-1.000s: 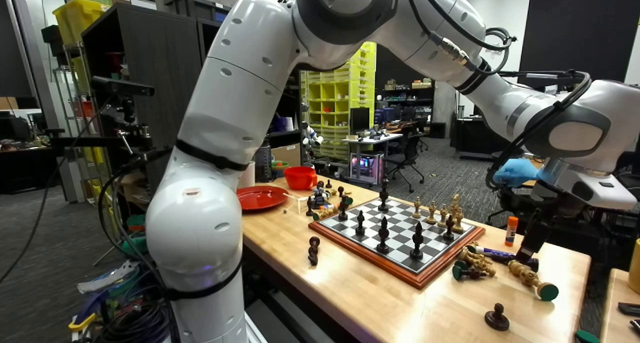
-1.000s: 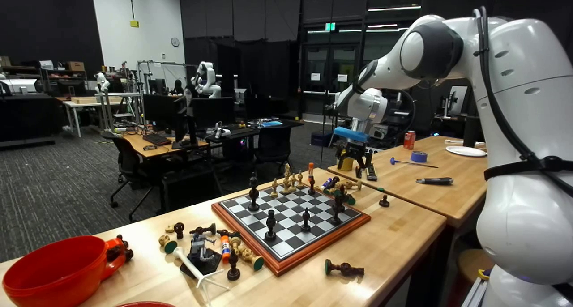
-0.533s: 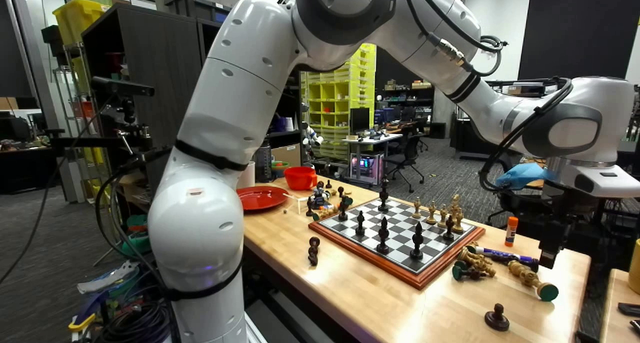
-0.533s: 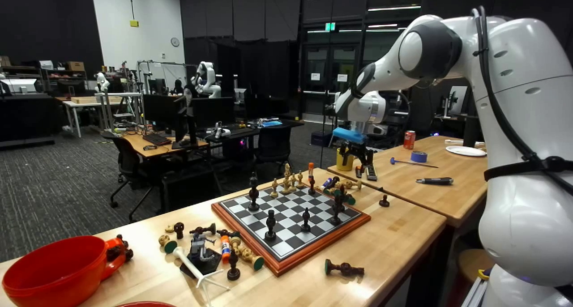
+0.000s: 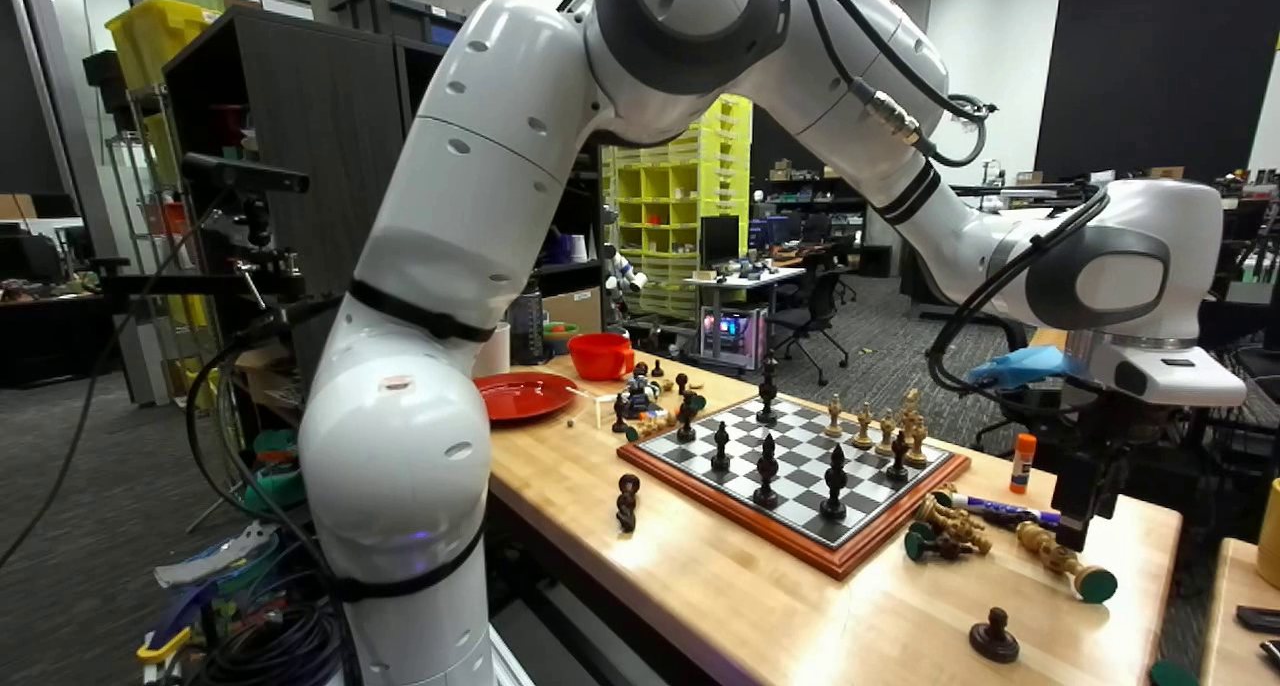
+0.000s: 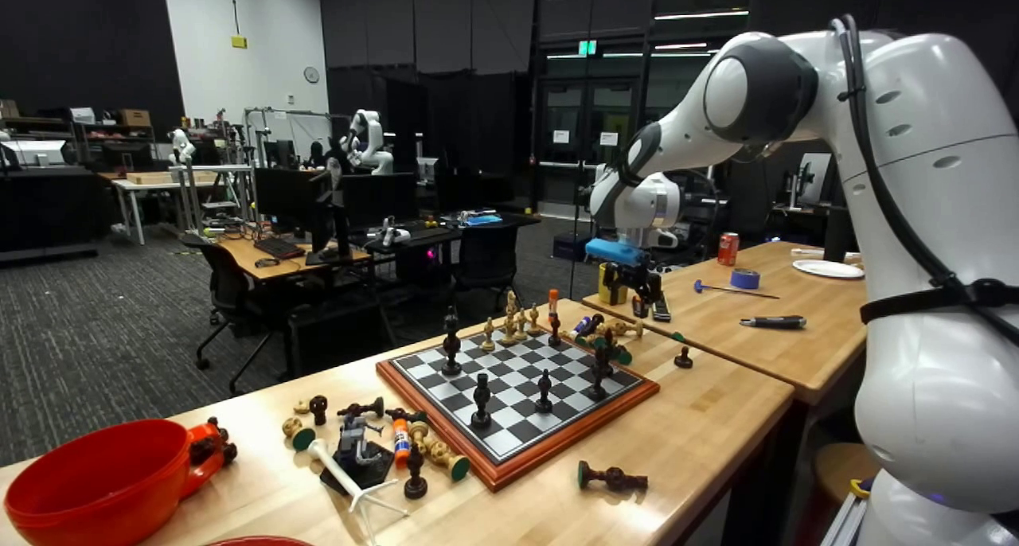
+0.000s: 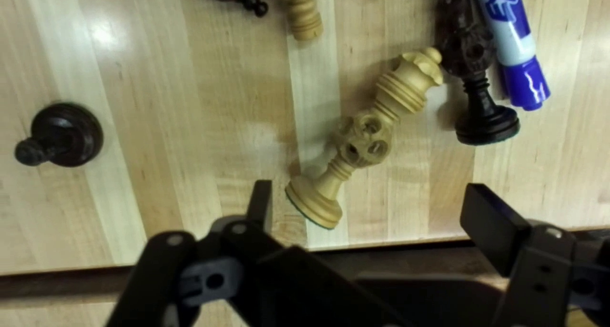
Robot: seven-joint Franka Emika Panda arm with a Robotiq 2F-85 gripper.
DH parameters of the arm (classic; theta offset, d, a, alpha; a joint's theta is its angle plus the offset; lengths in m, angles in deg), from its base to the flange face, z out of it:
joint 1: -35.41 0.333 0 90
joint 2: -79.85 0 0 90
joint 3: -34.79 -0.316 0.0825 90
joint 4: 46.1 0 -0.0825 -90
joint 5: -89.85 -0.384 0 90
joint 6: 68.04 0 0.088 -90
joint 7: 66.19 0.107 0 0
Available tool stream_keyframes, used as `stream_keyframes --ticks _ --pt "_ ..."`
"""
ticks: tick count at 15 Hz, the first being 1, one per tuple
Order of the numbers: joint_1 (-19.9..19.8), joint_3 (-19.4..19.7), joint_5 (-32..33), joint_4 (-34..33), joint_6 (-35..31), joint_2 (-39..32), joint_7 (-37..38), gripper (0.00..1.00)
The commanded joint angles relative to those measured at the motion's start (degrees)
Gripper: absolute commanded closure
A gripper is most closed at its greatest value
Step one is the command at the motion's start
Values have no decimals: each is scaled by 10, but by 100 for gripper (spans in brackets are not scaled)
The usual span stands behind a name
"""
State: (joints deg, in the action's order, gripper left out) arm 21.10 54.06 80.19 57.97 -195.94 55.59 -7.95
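— How does the tool look from where you're standing?

— Wide. Its two black fingers are spread well apart, low at the right-hand end of the pale wooden tabletop in an exterior view.

— What's closest to it?

— A carved, cream-coloured wooden chess piece with a scalloped crown, lying on its side on the tabletop. In the wrist view its round base shows just beside the left-hand finger, though I can't tell how much height separates them.

— And around that?

— Same view: a dark brown carved wooden piece lies to the right, near the crown, with a blue-and-white marker just beside it. A small dark wooden pawn stands upright at the left, well apart from the others.

— I spot an orange-capped white glue stick too.

— Yes, in an exterior view it stands upright on the far side of the marker.

— And the chequered black-and-white board in its reddish wooden frame?

— Left of the tool in an exterior view. Tall dark chess pieces stand on it, and light wooden ones gather by its far right edge. Beyond, at the far left, are a glossy red plate and a red handled bowl.
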Motion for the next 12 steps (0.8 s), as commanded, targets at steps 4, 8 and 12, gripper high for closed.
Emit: stream_keyframes --ticks 4,8,12 --pt "5 -5 5 28 -22 1 18 0" --pt "4 -12 0 29 -33 -9 12 0" --pt "2 -19 -6 27 -31 -16 6 32"
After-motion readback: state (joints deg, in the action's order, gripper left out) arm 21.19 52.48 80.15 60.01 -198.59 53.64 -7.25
